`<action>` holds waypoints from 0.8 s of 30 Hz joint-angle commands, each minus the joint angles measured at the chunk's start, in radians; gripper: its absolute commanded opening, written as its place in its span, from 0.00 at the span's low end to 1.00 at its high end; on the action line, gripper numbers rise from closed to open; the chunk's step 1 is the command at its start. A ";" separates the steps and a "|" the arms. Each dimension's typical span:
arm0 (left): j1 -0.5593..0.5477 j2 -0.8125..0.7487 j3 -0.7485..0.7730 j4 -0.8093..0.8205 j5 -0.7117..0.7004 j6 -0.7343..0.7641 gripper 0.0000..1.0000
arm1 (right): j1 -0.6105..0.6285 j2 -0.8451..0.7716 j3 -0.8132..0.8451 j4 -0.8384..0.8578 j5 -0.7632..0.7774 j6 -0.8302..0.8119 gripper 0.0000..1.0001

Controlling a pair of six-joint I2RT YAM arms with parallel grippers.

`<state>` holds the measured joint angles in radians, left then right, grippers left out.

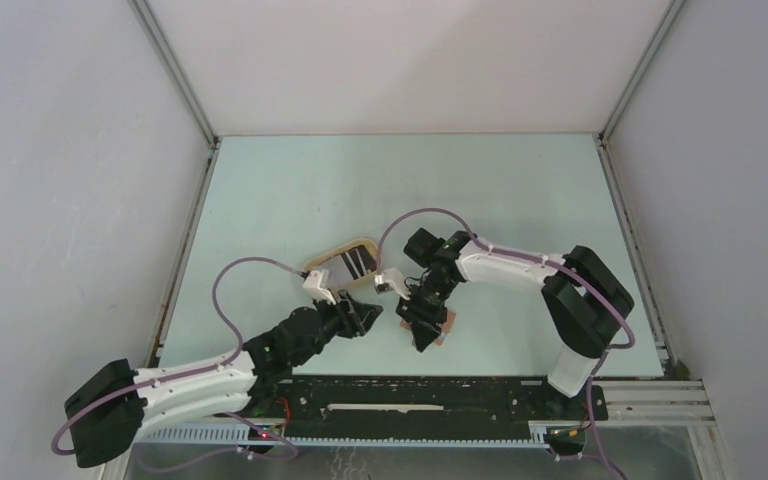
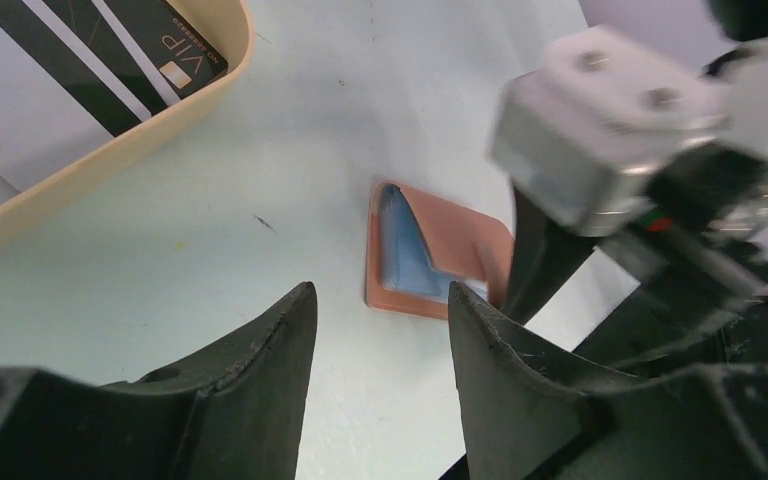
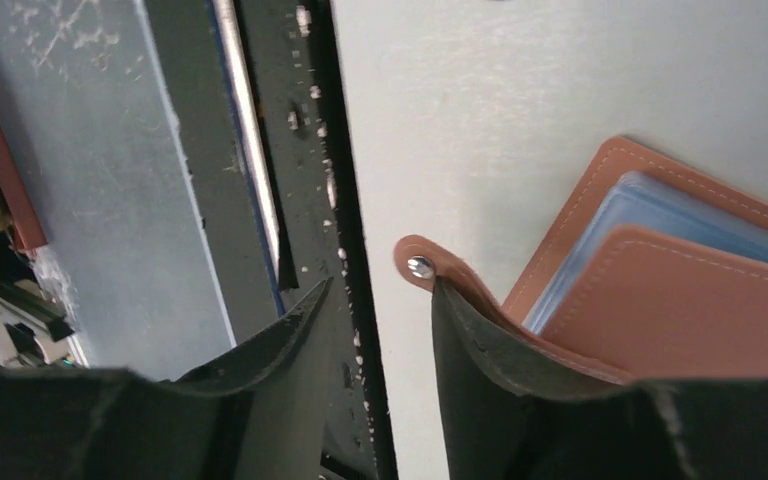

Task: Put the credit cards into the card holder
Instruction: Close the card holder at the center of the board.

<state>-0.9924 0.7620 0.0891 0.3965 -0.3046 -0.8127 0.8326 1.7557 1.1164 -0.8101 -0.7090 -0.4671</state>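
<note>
The credit cards (image 2: 156, 45) lie in a tan oval tray, a black one marked VIP beside a pale one with dark stripes; they show as dark shapes (image 1: 354, 263) from above. The card holder (image 2: 430, 255), reddish-brown with blue pockets, lies half open on the table near its front edge (image 1: 445, 329). My left gripper (image 2: 380, 292) hovers open just short of it, nothing between its fingers. My right gripper (image 3: 380, 290) is open over the holder's edge (image 3: 680, 300). The holder's flap and snap tab (image 3: 420, 267) rest against the outer side of one finger.
The tan oval tray (image 1: 332, 255) sits left of centre; its rim (image 2: 110, 150) crosses the upper left of the left wrist view. The right arm's wrist block (image 2: 610, 130) hangs close above the holder. The table's front edge and black rail (image 3: 295, 150) run just beside the holder.
</note>
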 commanded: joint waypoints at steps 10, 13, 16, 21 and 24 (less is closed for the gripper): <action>0.005 0.054 0.017 0.137 0.064 0.029 0.56 | -0.195 -0.251 0.083 -0.223 -0.332 -0.232 0.53; 0.005 0.067 0.017 0.151 0.070 0.029 0.56 | -0.314 -0.283 0.083 -0.220 -0.380 -0.215 0.52; 0.004 0.087 0.018 0.169 0.080 0.029 0.56 | -0.459 -0.296 0.053 -0.083 -0.384 -0.059 0.46; 0.005 0.135 0.026 0.208 0.098 0.028 0.56 | -0.585 -0.255 -0.028 0.147 -0.130 0.203 0.36; 0.005 0.175 0.033 0.238 0.123 0.025 0.56 | -0.569 -0.165 -0.026 0.171 -0.027 0.230 0.28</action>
<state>-0.9924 0.9009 0.0891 0.5579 -0.2165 -0.8043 0.2390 1.5074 1.1011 -0.7593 -0.9043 -0.3775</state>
